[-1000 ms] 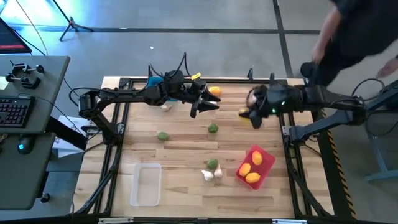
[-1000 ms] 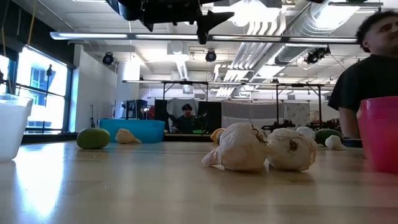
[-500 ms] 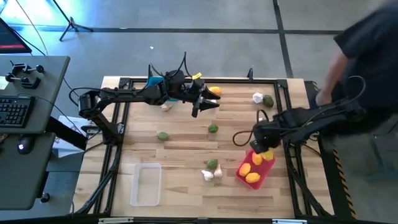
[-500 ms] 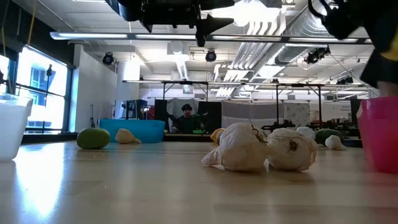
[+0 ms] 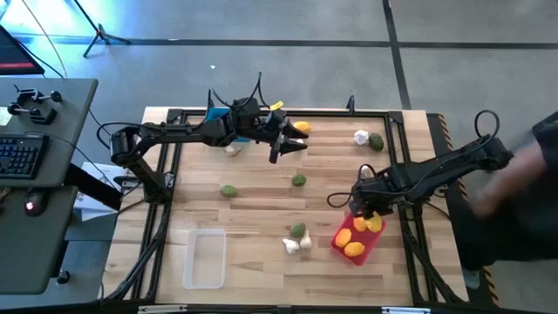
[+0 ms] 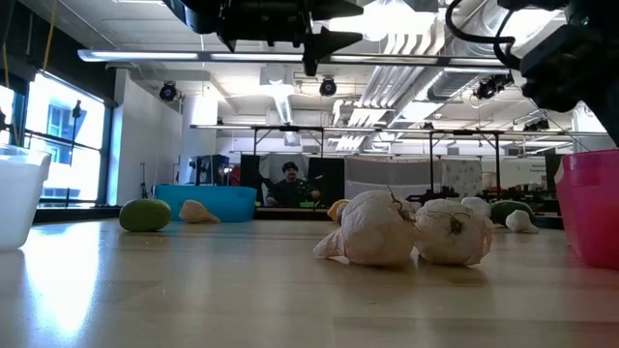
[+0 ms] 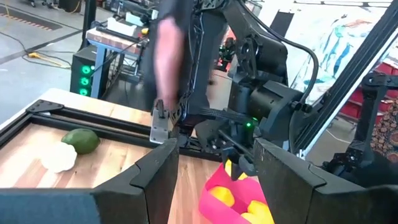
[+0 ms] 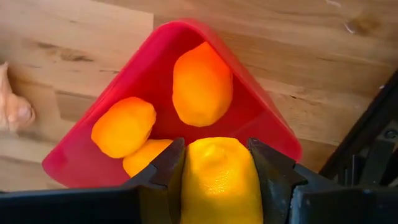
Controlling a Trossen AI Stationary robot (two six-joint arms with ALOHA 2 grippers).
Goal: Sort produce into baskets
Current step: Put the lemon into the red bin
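Observation:
My right gripper hangs over the red basket, shut on a yellow lemon. Three more lemons lie in that basket. My left gripper stands open high above the table's far middle, empty. Loose on the wood are green fruits, a green fruit and garlic bulbs near the front, a garlic bulb and green fruit at the far right, and a lemon at the far edge. A clear basket sits front left. The blue basket is at the far left. My right gripper pinches the lemon's two opposite sides between its two fingers. The fingers come from above, pointing steeply down. The lemon hangs clear of the red basket, just above the lemons lying inside it.
A black frame runs round the table's edges. A person stands just off the table's right side. Bare wood lies in the table's middle between the two arms.
My right gripper has carried the lemon from the far right of the table toward the near edge and down over the red basket, tipping from level to pointing down. The person has stepped back from the far right corner to the right side.

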